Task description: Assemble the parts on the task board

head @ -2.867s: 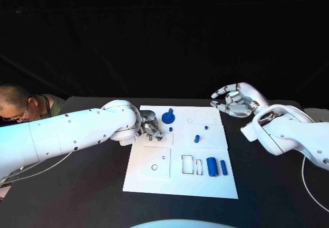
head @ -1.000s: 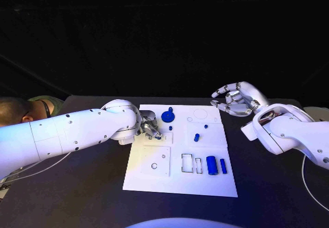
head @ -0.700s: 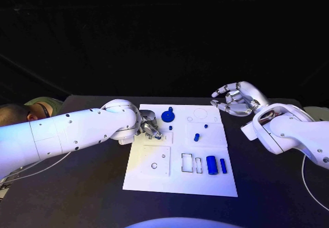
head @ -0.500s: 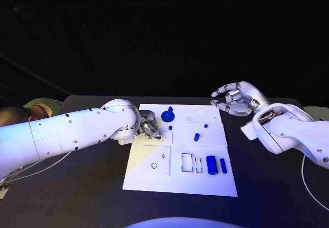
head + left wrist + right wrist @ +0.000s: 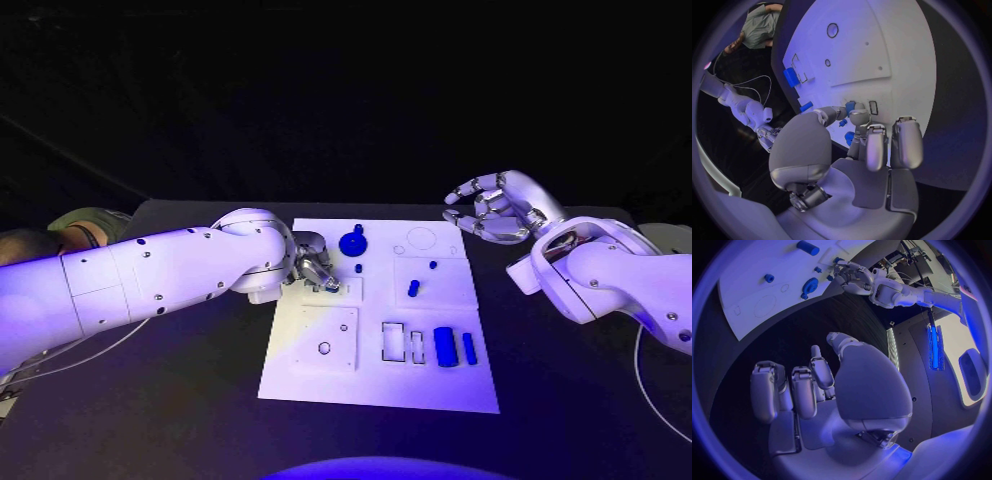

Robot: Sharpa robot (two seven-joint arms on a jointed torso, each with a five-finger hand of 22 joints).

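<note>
We're pinching 1 small blue part [image 5: 849,106] in left hand [image 5: 316,268] over task board [image 5: 378,385]; seeming light, stiff, slippery, gripping sides. Right hand [image 5: 492,213] hanging curled, holding nothing.

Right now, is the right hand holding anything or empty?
Empty. The right hand hangs beyond the task board's far right corner, fingers curled inward with nothing between them; its wrist view shows the same.
</note>
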